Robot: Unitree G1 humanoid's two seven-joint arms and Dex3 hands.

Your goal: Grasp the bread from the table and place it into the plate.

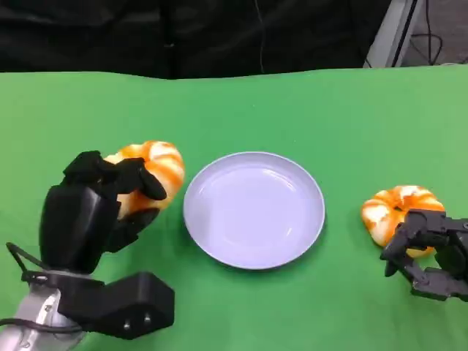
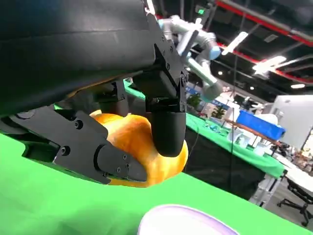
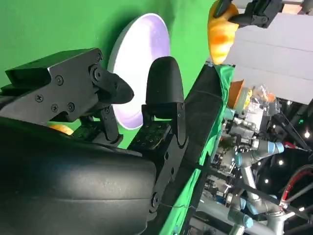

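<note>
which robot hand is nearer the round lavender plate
Left. The left robot hand, gripping an orange-and-white bread roll, sits just beside the round lavender plate. The right robot hand is farther off, past its opposite rim.

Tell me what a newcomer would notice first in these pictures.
Most striking is the left hand gripping an orange-and-white bread just left of the empty pale plate at the centre of the green table. A second bread lies to the plate's right, with the right hand beside it, fingers nearly closed.
</note>
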